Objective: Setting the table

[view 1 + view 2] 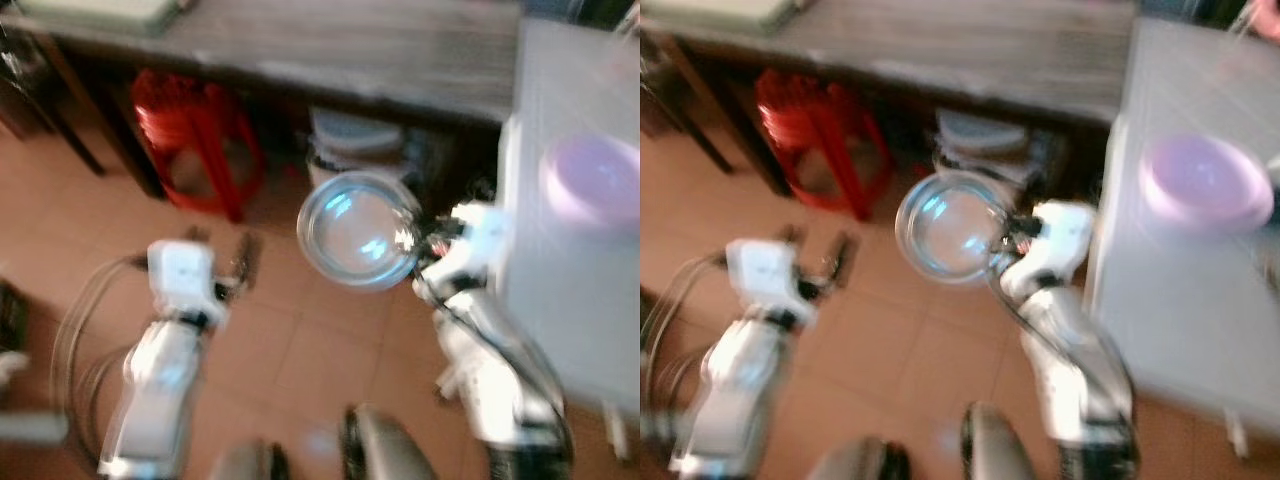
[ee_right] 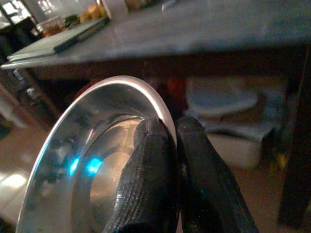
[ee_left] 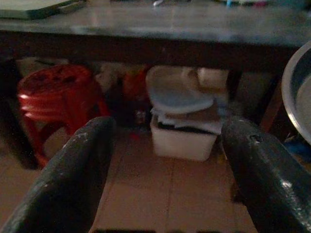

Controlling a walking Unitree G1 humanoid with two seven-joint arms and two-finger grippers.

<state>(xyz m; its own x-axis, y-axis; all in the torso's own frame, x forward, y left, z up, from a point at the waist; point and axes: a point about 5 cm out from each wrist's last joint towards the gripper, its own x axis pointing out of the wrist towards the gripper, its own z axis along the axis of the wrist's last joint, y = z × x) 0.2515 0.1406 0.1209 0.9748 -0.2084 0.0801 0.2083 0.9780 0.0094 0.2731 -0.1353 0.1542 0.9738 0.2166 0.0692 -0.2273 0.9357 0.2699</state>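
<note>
The right gripper (image 2: pixel 172 145) had its two fingers pinched together on the rim of a shiny metal bowl (image 1: pixel 358 230), carried mid-frame over the tiled floor (image 1: pixel 300 340). That grip was clear in the right wrist view; the head views were blurred. The left gripper (image 3: pixel 165 160) hung with fingers apart. A purple plate (image 1: pixel 1205 182) sat on the white table (image 1: pixel 1185 300) at upper right. A red stool (image 3: pixel 56 99) stood beneath the dark table (image 1: pixel 330 45).
</note>
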